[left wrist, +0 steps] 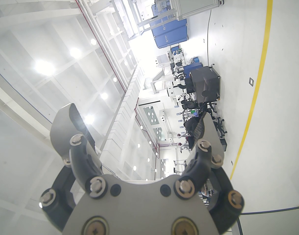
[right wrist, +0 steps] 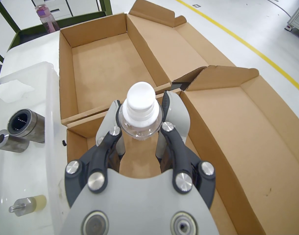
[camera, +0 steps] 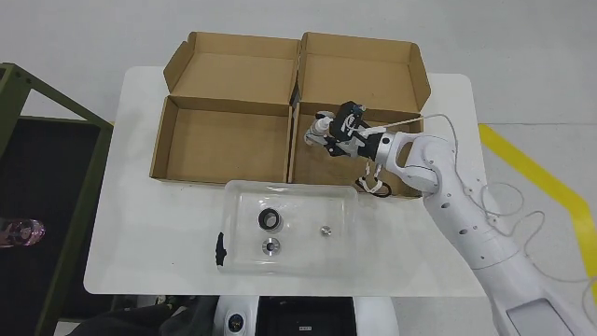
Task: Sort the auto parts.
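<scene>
Your right pincer [right wrist: 140, 114] is clamped on the white-capped clear bottle [right wrist: 140, 99], above the right cardboard box [right wrist: 237, 135]. Left pincer [left wrist: 137, 113] spread wide, pointing at ceiling. Three metal parts [right wrist: 25, 123] lie in the clear tub [camera: 291, 184].

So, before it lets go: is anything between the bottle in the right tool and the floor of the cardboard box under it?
Nothing visible does. The right tool holds the white-capped bottle over the cardboard box, with just cardboard floor showing beneath.
</scene>
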Controlling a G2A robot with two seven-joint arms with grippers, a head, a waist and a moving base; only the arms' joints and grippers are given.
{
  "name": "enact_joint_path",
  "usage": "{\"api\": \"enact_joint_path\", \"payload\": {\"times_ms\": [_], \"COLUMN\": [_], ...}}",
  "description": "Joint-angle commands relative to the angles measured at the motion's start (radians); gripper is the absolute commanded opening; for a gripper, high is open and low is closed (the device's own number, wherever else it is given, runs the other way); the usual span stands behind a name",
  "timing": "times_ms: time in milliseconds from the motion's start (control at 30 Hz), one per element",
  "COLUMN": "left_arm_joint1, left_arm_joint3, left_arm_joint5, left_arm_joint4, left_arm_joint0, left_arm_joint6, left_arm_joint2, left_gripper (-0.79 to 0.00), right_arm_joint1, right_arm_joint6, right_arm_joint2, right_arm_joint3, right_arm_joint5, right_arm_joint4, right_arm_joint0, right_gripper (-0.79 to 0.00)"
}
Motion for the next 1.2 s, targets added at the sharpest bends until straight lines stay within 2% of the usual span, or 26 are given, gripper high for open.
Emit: {"api": "enact_joint_path", "payload": {"times_ms": [0, 133, 200, 233, 467, 533, 567, 600, 967, 1167], "left_arm_joint1": [0.0, 0.0, 0.0, 0.0, 0.0, 0.0, 0.0, 0.0, 0.0, 0.0], "left_arm_joint3": [0.0, 0.0, 0.0, 0.0, 0.0, 0.0, 0.0, 0.0, 0.0, 0.0], "left_arm_joint5": [0.0, 0.0, 0.0, 0.0, 0.0, 0.0, 0.0, 0.0, 0.0, 0.0], "left_arm_joint4": [0.0, 0.0, 0.0, 0.0, 0.0, 0.0, 0.0, 0.0, 0.0, 0.0], "left_arm_joint0": [0.0, 0.0, 0.0, 0.0, 0.0, 0.0, 0.0, 0.0, 0.0, 0.0], "left_arm_joint6": [0.0, 0.0, 0.0, 0.0, 0.0, 0.0, 0.0, 0.0, 0.0, 0.0], "left_arm_joint2": [0.0, 0.0, 0.0, 0.0, 0.0, 0.0, 0.0, 0.0, 0.0, 0.0], "left_gripper": [0.0, 0.0, 0.0, 0.0, 0.0, 0.0, 0.0, 0.0, 0.0, 0.0], "right_arm_joint1": [-0.005, -0.015, -0.02, -0.022, -0.034, -0.036, -0.036, -0.036, -0.017, 0.003], "right_arm_joint6": [0.0, -0.006, -0.007, -0.011, -0.022, -0.023, -0.023, -0.021, 0.045, 0.193], "right_arm_joint2": [-0.014, -0.034, -0.044, -0.049, -0.076, -0.078, -0.077, -0.075, 0.0, 0.07], "right_arm_joint3": [0.03, 0.079, 0.095, 0.103, 0.142, 0.145, 0.142, 0.138, -0.007, -0.154], "right_arm_joint5": [0.004, 0.017, 0.025, 0.027, 0.03, 0.03, 0.033, 0.034, 0.013, 0.018], "right_arm_joint4": [-0.003, -0.011, -0.023, -0.026, -0.043, -0.047, -0.049, -0.05, -0.001, 0.086], "right_arm_joint0": [0.016, 0.042, 0.052, 0.056, 0.072, 0.076, 0.076, 0.076, 0.026, -0.028], "right_gripper": [-0.785, -0.785, -0.613, -0.579, -0.493, -0.394, -0.145, 0.0, 0.0, 0.0]}}
